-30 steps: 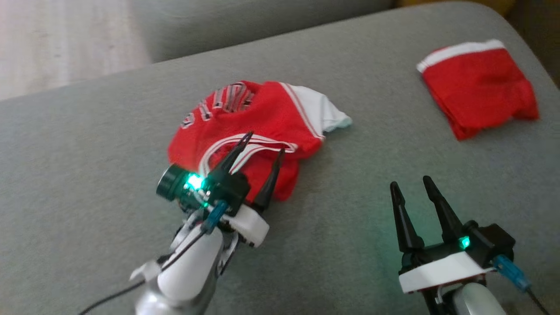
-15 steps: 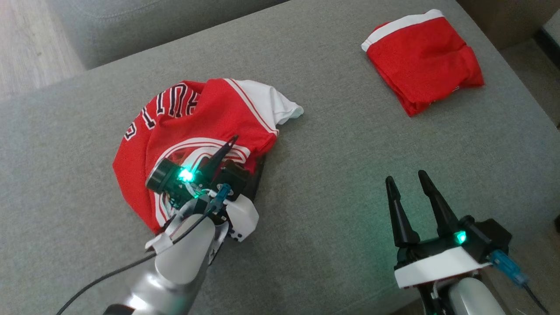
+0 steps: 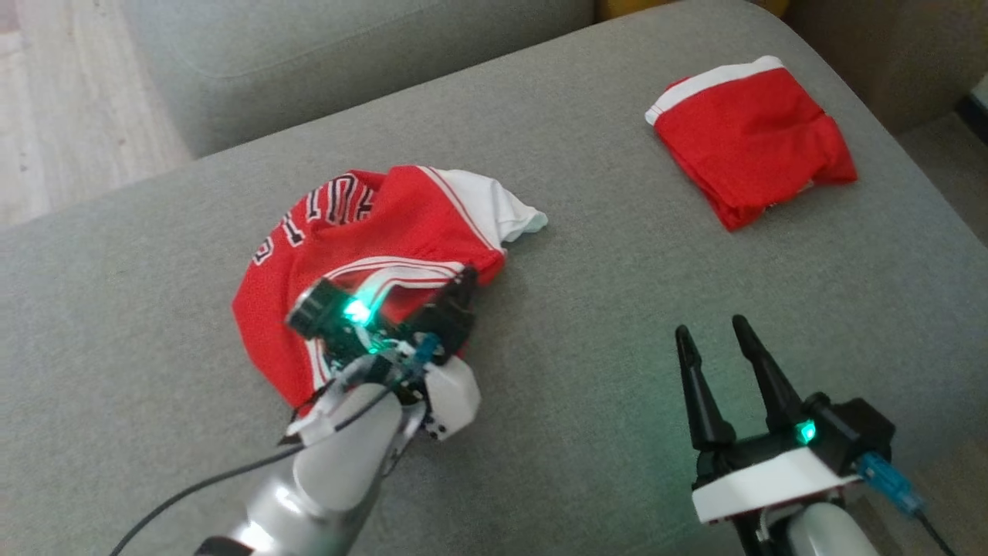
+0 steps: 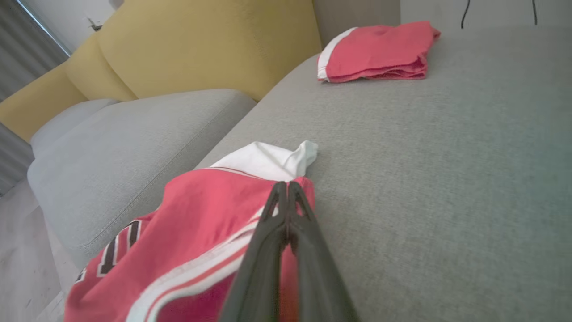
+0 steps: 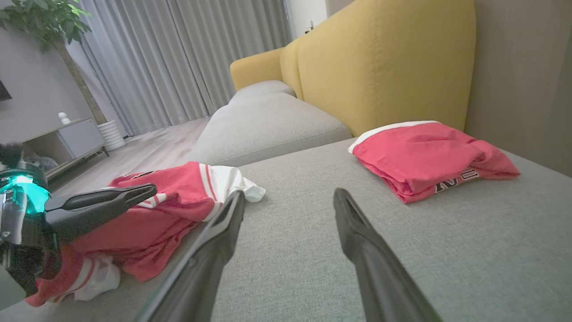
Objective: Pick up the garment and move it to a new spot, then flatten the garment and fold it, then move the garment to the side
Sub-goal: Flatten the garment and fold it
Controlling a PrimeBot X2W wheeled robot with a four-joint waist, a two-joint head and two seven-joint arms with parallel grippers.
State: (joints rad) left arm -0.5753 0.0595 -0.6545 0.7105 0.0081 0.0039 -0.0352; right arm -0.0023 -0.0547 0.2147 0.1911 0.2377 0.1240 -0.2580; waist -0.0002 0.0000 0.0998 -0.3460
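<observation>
Grey sofa: jersey crumpled mid-seat; left gripper pressed together, empty, just above it. Right gripper spread, empty. Folded cloth well apart.

Soft, even daylight, faint shadows; the left pincer blurs near the wide-angle lens

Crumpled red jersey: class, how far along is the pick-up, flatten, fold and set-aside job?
Done: nothing yet; the crumpled jersey lies bunched on the cushion. In hand: the left gripper is shut but empty, over the jersey; the right gripper hangs open. Left: lifting, moving, flattening, folding, setting aside.
</observation>
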